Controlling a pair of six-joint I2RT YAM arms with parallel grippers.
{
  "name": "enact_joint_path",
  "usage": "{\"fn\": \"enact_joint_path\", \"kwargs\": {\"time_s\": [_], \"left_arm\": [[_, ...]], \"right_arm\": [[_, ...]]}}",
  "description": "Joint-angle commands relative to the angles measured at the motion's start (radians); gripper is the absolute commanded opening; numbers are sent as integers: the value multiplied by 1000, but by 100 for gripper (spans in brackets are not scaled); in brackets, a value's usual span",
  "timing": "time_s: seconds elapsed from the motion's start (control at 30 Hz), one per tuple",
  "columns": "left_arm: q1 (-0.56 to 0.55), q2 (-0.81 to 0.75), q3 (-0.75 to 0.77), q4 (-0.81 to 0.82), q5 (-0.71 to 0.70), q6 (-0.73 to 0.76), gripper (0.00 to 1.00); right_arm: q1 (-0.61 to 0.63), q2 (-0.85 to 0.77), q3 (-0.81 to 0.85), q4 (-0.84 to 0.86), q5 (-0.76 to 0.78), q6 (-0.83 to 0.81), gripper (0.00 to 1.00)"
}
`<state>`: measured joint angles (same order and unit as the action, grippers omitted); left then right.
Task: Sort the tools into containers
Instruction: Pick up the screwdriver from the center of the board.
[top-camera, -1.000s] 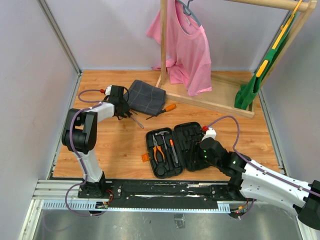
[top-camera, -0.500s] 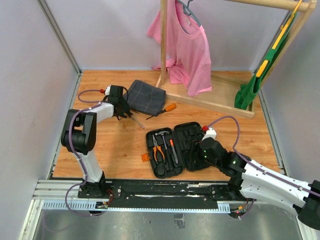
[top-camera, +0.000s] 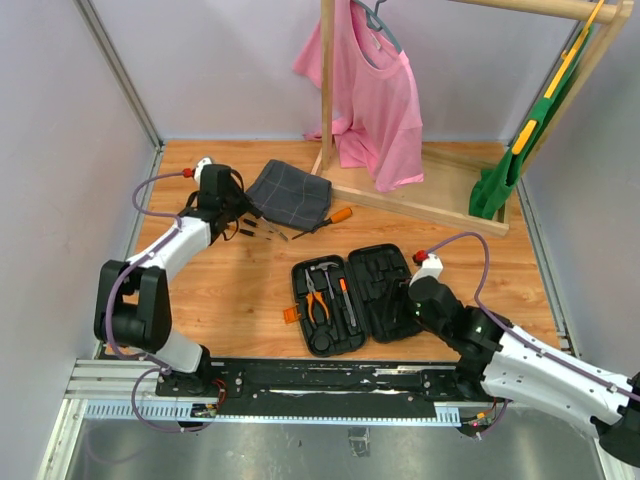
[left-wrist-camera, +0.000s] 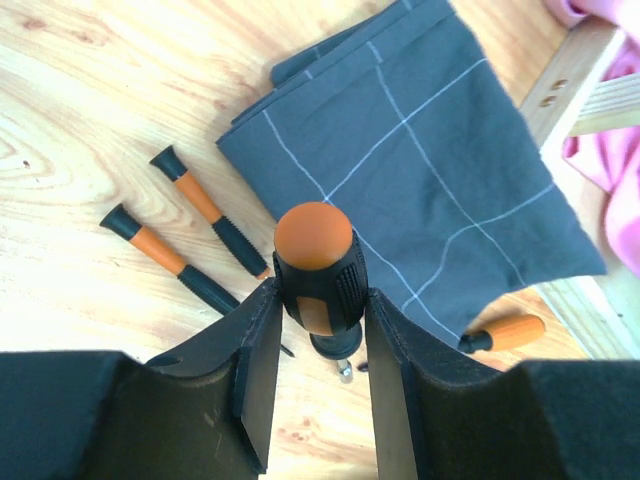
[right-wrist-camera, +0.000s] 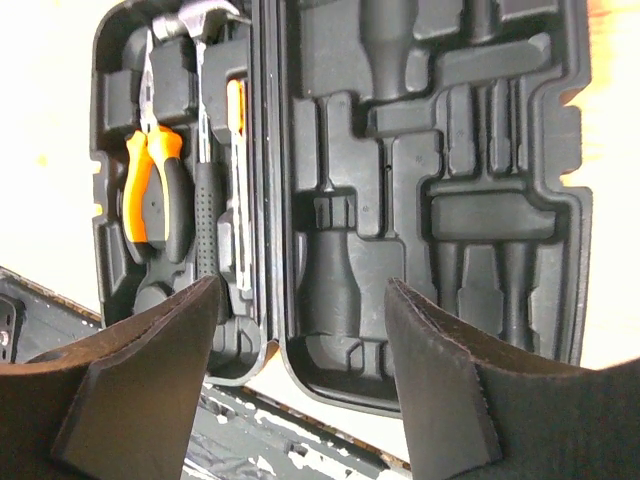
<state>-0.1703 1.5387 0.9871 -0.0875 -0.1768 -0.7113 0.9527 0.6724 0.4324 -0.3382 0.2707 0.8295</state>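
Note:
My left gripper (left-wrist-camera: 320, 335) is shut on a long screwdriver (left-wrist-camera: 313, 265) with a black handle and an orange cap, its bit pointing down just above the wooden floor. Two slim screwdrivers (left-wrist-camera: 200, 208) lie to its left, and another orange handle (left-wrist-camera: 512, 330) pokes out beside the grey cloth (left-wrist-camera: 420, 170). The black tool case (top-camera: 385, 290) lies open; its left half holds pliers (right-wrist-camera: 148, 190), a hammer (right-wrist-camera: 205, 215) and a screwdriver (right-wrist-camera: 235, 110). My right gripper (right-wrist-camera: 300, 330) stands open above the case's near edge, holding nothing.
A wooden rack base (top-camera: 420, 205) with a pink shirt (top-camera: 375, 95) crosses the back. A green bag (top-camera: 500, 180) hangs at the right. Walls close in on both sides. The metal rail (top-camera: 330, 385) runs along the near edge.
My left arm has risen, carrying the long screwdriver off the floor. My right gripper's jaws have widened.

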Motion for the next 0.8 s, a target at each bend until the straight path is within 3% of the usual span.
{"fn": "enact_joint_path", "kwargs": {"time_s": [0.0, 0.2, 0.47, 0.77], "left_arm": [[6, -89, -35, 46, 54, 35, 2], [5, -188, -82, 94, 176, 100, 6], [-2, -281, -104, 98, 393, 155, 0], [-210, -379, -111, 73, 479, 253, 1]], "right_arm": [[14, -57, 4, -14, 84, -33, 69], [14, -142, -3, 34, 111, -71, 77], [14, -211, -35, 189, 86, -176, 84], [14, -140, 13, 324, -36, -479, 87]]}}
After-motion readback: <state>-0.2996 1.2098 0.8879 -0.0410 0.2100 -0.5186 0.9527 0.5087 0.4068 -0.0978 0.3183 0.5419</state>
